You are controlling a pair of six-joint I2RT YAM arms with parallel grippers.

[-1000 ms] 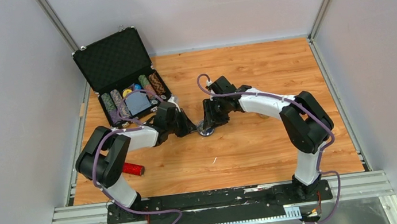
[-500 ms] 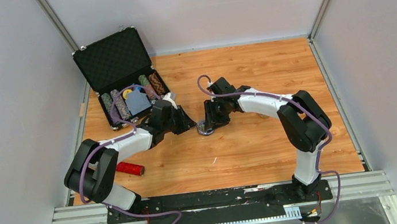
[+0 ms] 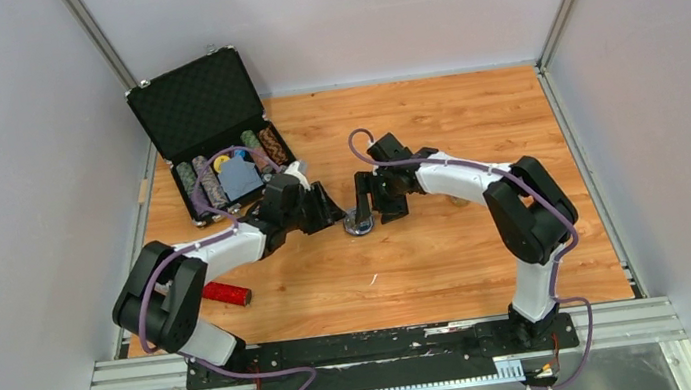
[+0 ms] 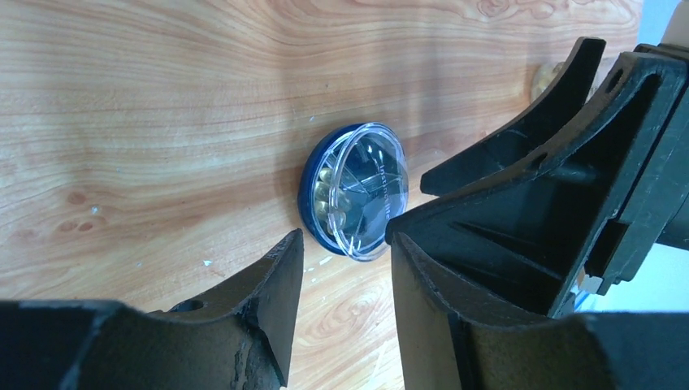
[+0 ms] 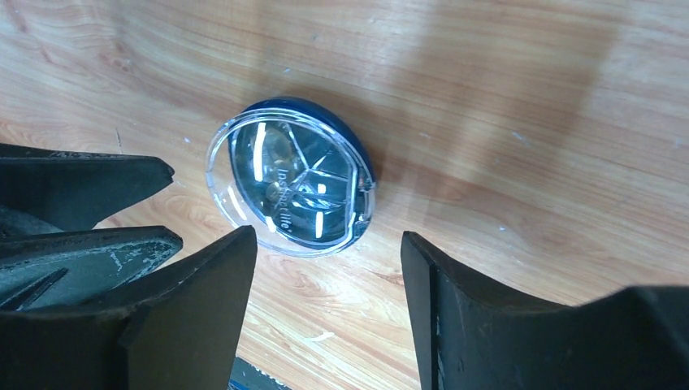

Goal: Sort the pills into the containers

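The container is a small round dish [image 3: 357, 224] with a blue base, dark dividers and a clear lid, lying on the wooden table between both grippers. In the left wrist view the dish [image 4: 357, 191] holds a few yellowish pills [image 4: 327, 195] in one compartment. My left gripper [image 4: 345, 244] is open and empty, just short of the dish on its left side [image 3: 332, 217]. My right gripper [image 5: 329, 244] is open and empty, just short of the dish [image 5: 292, 187] on its right side [image 3: 374, 209]. Neither gripper touches the dish.
An open black poker-chip case [image 3: 218, 136] with rows of chips stands at the back left, close behind the left arm. A red cylinder [image 3: 228, 293] lies on the table near the left arm's base. Grey walls enclose the table on three sides.
My left arm's elbow has swung left and its gripper has risen slightly. My right gripper has opened wider. The dish has stayed in place.
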